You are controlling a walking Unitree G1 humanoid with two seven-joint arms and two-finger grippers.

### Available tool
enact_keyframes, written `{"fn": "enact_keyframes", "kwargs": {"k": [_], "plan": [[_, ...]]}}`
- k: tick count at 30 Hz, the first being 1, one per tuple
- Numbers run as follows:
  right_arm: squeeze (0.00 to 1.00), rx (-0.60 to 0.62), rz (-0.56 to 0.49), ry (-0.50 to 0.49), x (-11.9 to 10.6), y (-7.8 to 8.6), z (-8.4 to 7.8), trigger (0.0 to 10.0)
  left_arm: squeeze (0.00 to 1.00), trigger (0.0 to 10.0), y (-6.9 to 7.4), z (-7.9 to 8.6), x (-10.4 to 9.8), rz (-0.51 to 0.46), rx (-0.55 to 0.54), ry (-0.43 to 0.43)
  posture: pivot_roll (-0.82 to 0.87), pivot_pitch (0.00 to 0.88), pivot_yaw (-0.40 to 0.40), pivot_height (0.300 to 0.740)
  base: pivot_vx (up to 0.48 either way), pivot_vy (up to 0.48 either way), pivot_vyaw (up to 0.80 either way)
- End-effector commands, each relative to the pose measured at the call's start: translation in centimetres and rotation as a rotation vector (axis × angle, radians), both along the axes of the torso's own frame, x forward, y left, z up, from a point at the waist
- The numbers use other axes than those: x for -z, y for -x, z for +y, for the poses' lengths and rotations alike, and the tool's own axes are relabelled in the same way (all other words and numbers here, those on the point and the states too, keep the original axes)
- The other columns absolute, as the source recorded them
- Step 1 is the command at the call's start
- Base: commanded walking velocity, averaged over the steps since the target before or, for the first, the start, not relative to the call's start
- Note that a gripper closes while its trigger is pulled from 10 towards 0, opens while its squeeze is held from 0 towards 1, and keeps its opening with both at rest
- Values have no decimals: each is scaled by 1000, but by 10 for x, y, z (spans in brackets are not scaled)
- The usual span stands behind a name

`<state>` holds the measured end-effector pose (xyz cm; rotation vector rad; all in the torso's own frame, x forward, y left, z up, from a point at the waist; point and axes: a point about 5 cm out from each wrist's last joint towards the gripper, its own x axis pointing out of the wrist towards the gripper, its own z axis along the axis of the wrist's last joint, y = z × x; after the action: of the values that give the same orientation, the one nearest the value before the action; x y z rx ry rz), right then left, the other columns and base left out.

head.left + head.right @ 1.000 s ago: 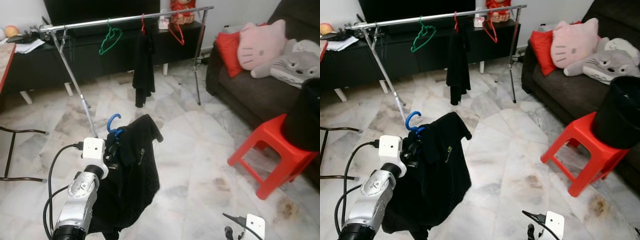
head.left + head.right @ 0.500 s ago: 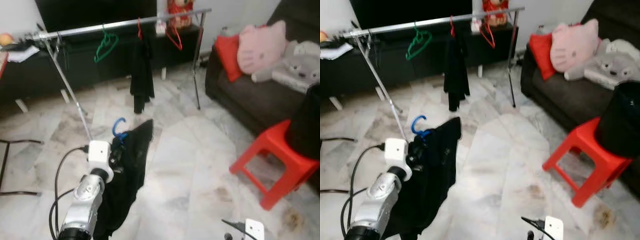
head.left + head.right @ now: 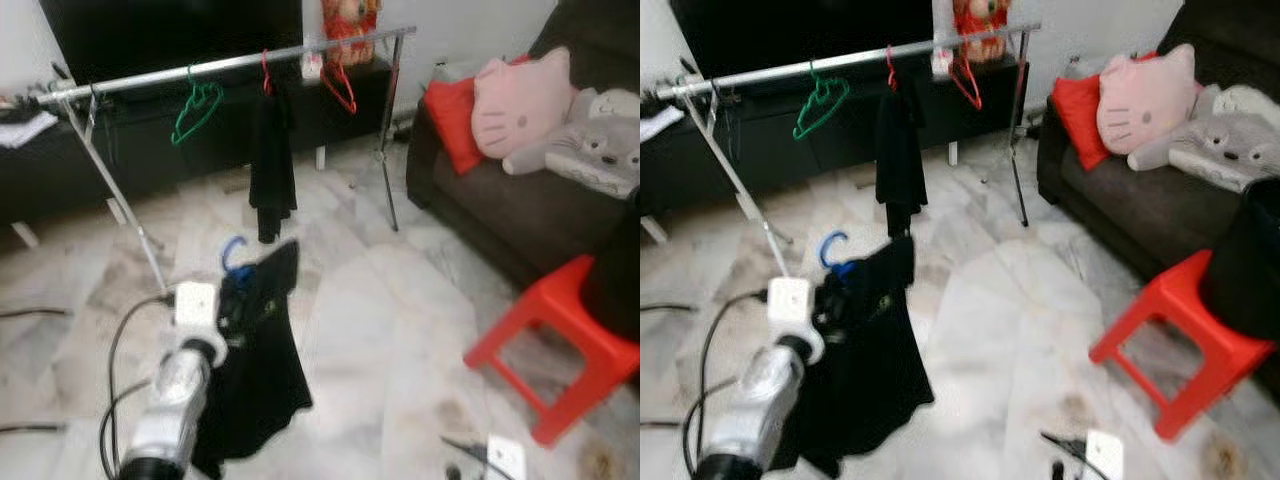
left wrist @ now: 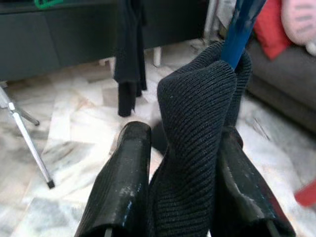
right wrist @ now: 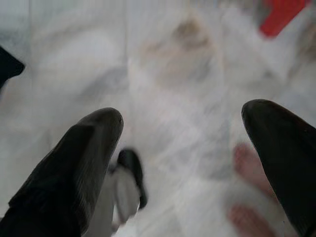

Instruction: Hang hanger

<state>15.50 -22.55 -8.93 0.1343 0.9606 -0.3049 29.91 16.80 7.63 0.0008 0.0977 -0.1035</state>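
Marble floor (image 3: 380,300) | left gripper (image 4: 182,163) fingers clamp black garment (image 3: 262,370), blue hanger (image 3: 232,262) | right gripper (image 5: 182,163) fingers wide

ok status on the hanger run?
Left pincer shut on black garment with blue hanger. Right pincer open, idle over floor. Clothes rail ahead, not reached. Nothing in the way.

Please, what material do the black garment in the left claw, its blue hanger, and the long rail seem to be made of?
The garment looks like a knitted fabric, matte; ribbed stitch rows show where the left claw pinches it. The hanger appears to be plastic: solid blue with a smooth hook. The rail seems to be bare metal, silver and shiny along its length.
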Motion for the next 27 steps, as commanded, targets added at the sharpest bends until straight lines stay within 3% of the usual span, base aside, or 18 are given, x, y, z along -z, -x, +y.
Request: {"fn": "enact_keyframes", "kwargs": {"k": [1, 8, 12, 16, 27], "plan": [[0, -8, -8, -15, 0, -4, 8, 10000, 0, 10000, -4, 14, -5, -16, -55, -33, -100, 0, -14, 740, 480, 0, 0], [0, -17, -4, -22, 1, -6, 17, 10000, 0, 10000, -6, 18, -7, -17, -77, -36, -97, 0, -13, 740, 480, 0, 0], [0, -25, -7, -27, 1, -6, 18, 10000, 0, 10000, -6, 18, -7, -13, -83, -39, -97, 0, -13, 740, 420, 0, 628], [0, -24, -3, -21, 1, -2, 9, 10000, 0, 10000, -6, 18, -4, 3, -92, -50, -99, 0, -14, 740, 480, 0, 800], [0, -34, 3, -22, 2, -1, 10, 10000, 0, 10000, -7, 16, -2, 11, -95, -57, -100, 0, -14, 740, 469, 0, 800]]}}
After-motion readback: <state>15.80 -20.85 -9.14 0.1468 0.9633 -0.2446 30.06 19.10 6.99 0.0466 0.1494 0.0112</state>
